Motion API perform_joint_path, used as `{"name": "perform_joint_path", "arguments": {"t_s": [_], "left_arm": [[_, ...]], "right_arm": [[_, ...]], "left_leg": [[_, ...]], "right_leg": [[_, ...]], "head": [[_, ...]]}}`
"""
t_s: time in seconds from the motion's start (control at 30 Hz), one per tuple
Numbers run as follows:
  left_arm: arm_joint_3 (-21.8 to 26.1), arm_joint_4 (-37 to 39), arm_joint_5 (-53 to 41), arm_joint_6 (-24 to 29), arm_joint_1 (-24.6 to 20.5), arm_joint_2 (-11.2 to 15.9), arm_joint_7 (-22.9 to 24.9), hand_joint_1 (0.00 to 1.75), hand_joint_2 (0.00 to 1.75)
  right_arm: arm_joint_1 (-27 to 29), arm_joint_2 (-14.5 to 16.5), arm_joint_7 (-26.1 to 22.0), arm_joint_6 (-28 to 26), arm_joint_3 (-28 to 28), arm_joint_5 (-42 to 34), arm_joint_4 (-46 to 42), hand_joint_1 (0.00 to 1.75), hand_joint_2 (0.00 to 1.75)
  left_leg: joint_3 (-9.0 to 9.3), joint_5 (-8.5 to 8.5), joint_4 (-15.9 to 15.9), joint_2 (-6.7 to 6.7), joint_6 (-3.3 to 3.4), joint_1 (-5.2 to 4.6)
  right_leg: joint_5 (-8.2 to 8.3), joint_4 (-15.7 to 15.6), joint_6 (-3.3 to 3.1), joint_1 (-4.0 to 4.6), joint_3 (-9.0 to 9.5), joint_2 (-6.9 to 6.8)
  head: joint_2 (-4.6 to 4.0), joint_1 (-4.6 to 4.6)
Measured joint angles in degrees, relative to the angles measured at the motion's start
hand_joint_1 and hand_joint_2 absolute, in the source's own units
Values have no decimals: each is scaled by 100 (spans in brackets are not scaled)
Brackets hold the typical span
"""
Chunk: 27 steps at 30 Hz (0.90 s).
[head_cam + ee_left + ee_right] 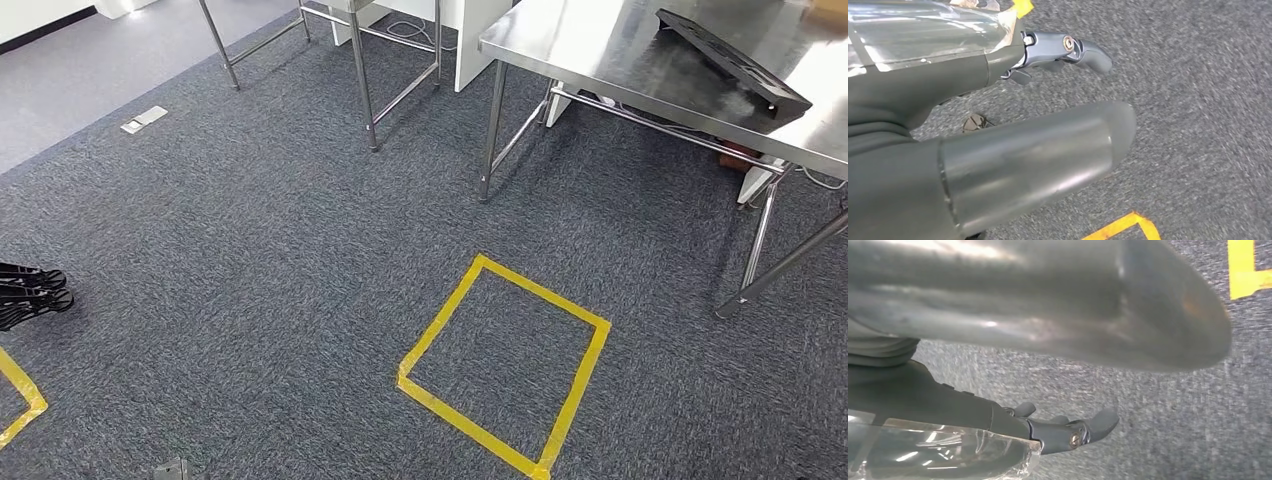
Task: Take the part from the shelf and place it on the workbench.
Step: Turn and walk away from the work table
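Head view: yellow tape square [505, 365] before workbench [640, 50].

The left hand [998, 125] takes up the left and middle of the frame, its thick grey thumb [1048, 155] reaching toward the centre and a darker finger [1073, 50] stretched out near the top. It seems to hold nothing. Grey carpet [1198, 125] lies behind, with yellow tape [1123, 227] at the bottom edge.
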Motion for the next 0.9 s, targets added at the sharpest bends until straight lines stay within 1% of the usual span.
{"name": "perform_joint_path", "arguments": {"t_s": [0.03, 0.07, 0.1, 0.13, 0.17, 0.2, 0.23, 0.27, 0.3, 0.33, 0.37, 0.4, 0.43, 0.47, 0.5, 0.53, 0.57, 0.6, 0.63, 0.67, 0.7, 0.73, 0.77, 0.8, 0.83, 0.87, 0.9], "left_arm": [[1, 1, -5, 3, -1, -1, -1, 0, 0], [2, 1, -11, 4, -5, -6, -1, 0, 0], [2, 2, -16, 7, -8, -9, -1, 0, 0], [3, 2, -20, 11, -8, -12, -1, 0, 0], [5, 3, -22, 17, -6, -14, -1, 0, 0], [7, 3, -24, 25, -4, -14, -1, 0, 0], [8, 2, -27, 31, -4, -14, -1, 0, 0], [9, 2, -32, 34, -11, -13, -1, 0, 0], [9, 1, -41, 37, -26, -13, -1, 0, 0], [9, 1, -50, 40, -45, -15, 0, 0, 0], [9, 1, -58, 43, -61, -16, 1, 0, 0], [9, 1, -64, 46, -72, -18, 1, 0, 0], [9, 1, -67, 50, -75, -19, 2, 0, 0], [9, 1, -67, 51, -75, -25, 3, 0, 0], [10, 1, -67, 52, -78, -29, 4, 0, 0], [10, 1, -66, 53, -85, -33, 5, 0, 0], [10, 1, -66, 53, -91, -39, 5, 0, 0], [10, 1, -65, 53, -95, -39, 7, 0, 0], [10, 2, -65, 53, -92, -41, 7, 0, 0], [10, 2, -65, 53, -83, -43, 7, 0, 0], [10, 3, -65, 53, -75, -45, 7, 0, 0], [10, 3, -65, 54, -71, -49, 7, 0, 0], [10, 3, -65, 55, -72, -53, 6, 0, 0], [10, 3, -64, 57, -75, -56, 7, 0, 0], [10, 3, -63, 59, -77, -59, 7, 0, 0], [11, 3, -60, 61, -77, -60, 8, 0, 0], [11, 3, -54, 62, -73, -60, 8, 0, 0]], "right_arm": [[4, -2, -4, -2, 0, -2, 0, 0, 0], [15, -3, -8, -4, -1, -3, 0, 0, 0], [28, -3, -13, -7, -2, -5, 0, 0, 0], [41, -3, -15, -9, -3, -8, 0, 0, 0], [48, -3, -17, -10, -4, -10, 0, 0, 0], [49, -3, -21, -11, -5, -12, 0, 0, 0], [46, -3, -26, -12, -6, -14, 0, 0, 0], [42, -3, -32, -13, -7, -14, 0, 0, 0], [39, -2, -39, -15, -7, -14, 0, 0, 0], [38, -2, -46, -18, -7, -13, 0, 0, 0], [37, -3, -51, -21, -7, -13, 0, 0, 0], [37, -3, -55, -23, -7, -11, 0, 0, 0], [35, -4, -57, -26, -8, -8, 0, 0, 0], [31, -7, -58, -27, -8, -4, 0, 0, 0], [30, -8, -58, -28, -9, 1, 1, 0, 0], [33, -12, -58, -30, -9, 4, 1, 0, 0], [39, -17, -58, -31, -10, 7, 2, 0, 0], [52, -20, -57, -33, -11, 7, 2, 0, 0], [66, -26, -56, -34, -13, 7, 2, 0, 0], [76, -31, -56, -34, -14, 6, 2, 0, 0], [80, -34, -55, -34, -14, 5, 2, 0, 0], [80, -38, -55, -34, -15, 5, 2, 0, 0], [77, -44, -55, -33, -16, 6, 2, 0, 0], [72, -50, -55, -33, -16, 7, 2, 0, 0], [69, -54, -55, -34, -17, 7, 2, 0, 0], [64, -57, -55, -34, -19, 8, 2, 0, 0], [55, -58, -55, -35, -19, 8, 2, 0, 0]], "left_leg": [[-127, -178, 280, 147, -18, 3], [-297, -388, 650, 266, -37, 1], [-482, -575, 1053, 321, -53, 6], [-620, -684, 1356, 345, -62, 8], [-658, -680, 1461, 357, -62, 8], [-577, -572, 1340, 372, -54, 7], [-383, -393, 1007, 408, -37, 6], [-138, -233, 572, 524, -14, -2], [64, -115, 207, 628, 16, -18], [189, -55, -37, 704, 46, -37], [232, -46, -151, 745, 73, -58], [214, -37, -156, 690, 100, -77], [205, -18, -173, 628, 134, -72], [204, 5, -195, 578, 172, -63], [203, 34, -218, 526, 215, -48], [201, 62, -239, 474, 253, -29], [185, 77, -242, 416, 276, -25], [168, 89, -240, 347, 292, -24], [156, 97, -239, 275, 297, -25], [149, 104, -237, 200, 297, -26], [149, 111, -234, 123, 291, -25], [152, 117, -232, 50, 280, -22], [153, 124, -228, -23, 266, -19], [151, 127, -218, -90, 244, -29], [143, 131, -210, -143, 217, -37], [130, 136, -206, -188, 182, -43], [117, 146, -207, -227, 142, -43]], "right_leg": [[11, -7, -28, 0, -7, -55], [11, -6, -43, 17, -16, -111], [10, -4, -53, 34, -26, -177], [9, -3, -55, 49, -34, -244], [9, -3, -56, 60, -38, -307], [7, -3, -56, 67, -36, -367], [5, -3, -57, 71, -28, -420], [1, -2, -57, 83, -17, -469], [-9, 2, -49, 106, -12, -516], [-17, 5, -39, 129, -10, -559], [-23, 7, -26, 149, -10, -602], [-25, 3, -9, 158, -11, -647], [-31, 2, 9, 156, -15, -683], [-59, 34, 31, 146, -33, -638], [-141, 164, 43, 132, -94, -523], [-278, 419, 44, 118, -214, -374], [-454, 799, 33, 101, -388, -214], [-631, 1238, 24, 92, -594, -124], [-749, 1598, 31, 87, -767, -92], [-777, 1773, 61, 81, -857, -80], [-696, 1683, 109, 71, -821, -73], [-536, 1365, 163, 57, -676, -50], [-341, 903, 211, 36, -462, 29], [-181, 487, 226, 28, -273, 113], [-79, 203, 212, 23, -149, 173], [-31, 58, 174, 30, -92, 209], [-22, 43, 123, 51, -81, 178]], "head": [[0, -26], [0, -52], [0, -68], [0, -71], [0, -73], [0, -75], [0, -78], [0, -81], [0, -84], [0, -78], [0, -72], [0, -65], [0, -60], [0, -55], [0, -42], [0, -25], [1, -7], [1, 6], [1, 10], [1, 11], [0, 14], [0, 18], [1, 28], [1, 40], [1, 48], [1, 54], [0, 56]]}}
